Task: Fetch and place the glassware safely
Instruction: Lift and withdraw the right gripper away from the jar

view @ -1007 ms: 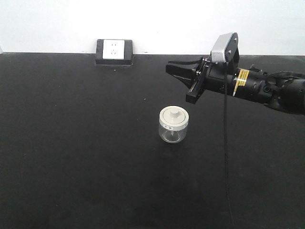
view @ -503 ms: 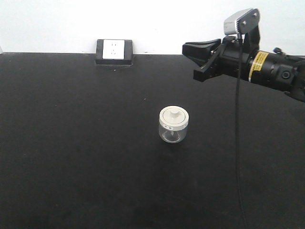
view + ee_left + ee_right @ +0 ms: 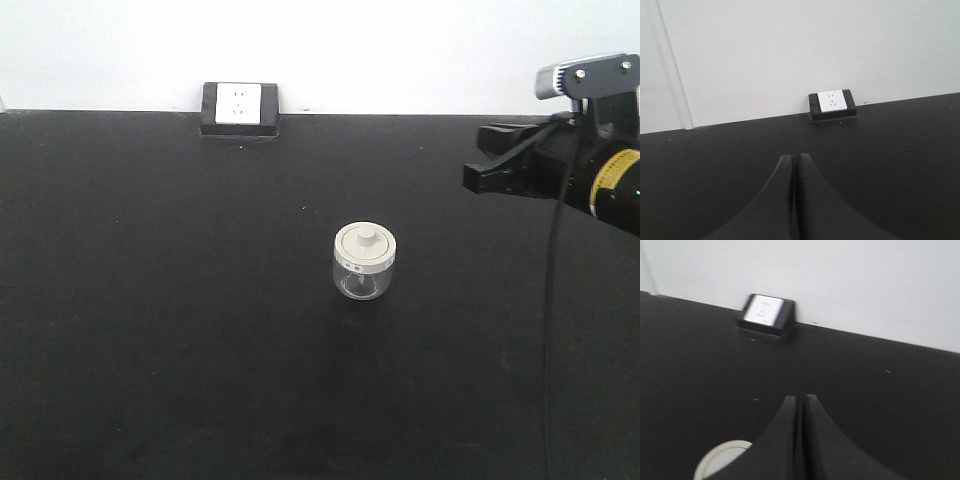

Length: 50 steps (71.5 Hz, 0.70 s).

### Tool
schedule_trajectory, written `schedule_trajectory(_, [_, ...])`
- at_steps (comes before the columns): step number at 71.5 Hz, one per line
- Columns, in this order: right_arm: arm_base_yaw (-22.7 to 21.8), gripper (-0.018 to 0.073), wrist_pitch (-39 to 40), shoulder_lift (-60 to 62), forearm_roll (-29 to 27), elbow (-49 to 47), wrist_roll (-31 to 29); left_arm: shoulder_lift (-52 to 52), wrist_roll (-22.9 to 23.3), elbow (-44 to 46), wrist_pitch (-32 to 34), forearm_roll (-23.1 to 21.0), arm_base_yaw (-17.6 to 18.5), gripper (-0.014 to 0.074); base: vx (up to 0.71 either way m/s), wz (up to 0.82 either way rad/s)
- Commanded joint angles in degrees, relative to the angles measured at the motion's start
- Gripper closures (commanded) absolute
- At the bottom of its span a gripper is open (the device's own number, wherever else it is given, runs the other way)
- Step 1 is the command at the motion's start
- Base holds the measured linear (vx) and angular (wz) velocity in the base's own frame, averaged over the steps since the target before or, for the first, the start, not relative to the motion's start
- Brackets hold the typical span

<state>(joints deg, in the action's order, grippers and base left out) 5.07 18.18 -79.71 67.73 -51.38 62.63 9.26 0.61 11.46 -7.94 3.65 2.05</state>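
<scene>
Front-facing view: lidded glass jar (image 3: 364, 262) stands upright, alone on black table (image 3: 150, 330). Right gripper (image 3: 474, 163) hovers well apart, fingers pressed together; left gripper (image 3: 794, 162) likewise closed.

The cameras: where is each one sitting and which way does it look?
Front view: faces the black table and wall, jar mid-table; right tool at its right edge.
Left wrist view: on the left arm, looks over its shut left tool at the wall socket.
Right wrist view: over the shut right tool, jar lid bottom-left.
All three share the socket.
</scene>
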Motion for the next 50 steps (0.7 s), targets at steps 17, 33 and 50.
schedule_trajectory(17, [-0.25, 0.0563, -13.57, 11.59, -1.69, 3.14, -0.62, 0.75, 0.51, 1.65, 4.00, -0.35, -0.04, 0.0603, 0.00, 0.00])
schedule_trajectory(33, [-0.25, 0.0563, -17.14, 18.00, -1.49, 6.43, -0.62, 0.75, 0.51, 1.65, 4.00, -0.35, -0.04, 0.0603, 0.00, 0.00])
schedule_trajectory(50, [-0.25, 0.0563, -17.29, 27.08, -1.31, 13.97, -0.41, 0.75, 0.51, 1.65, 4.00, -0.35, -0.04, 0.0603, 0.00, 0.00])
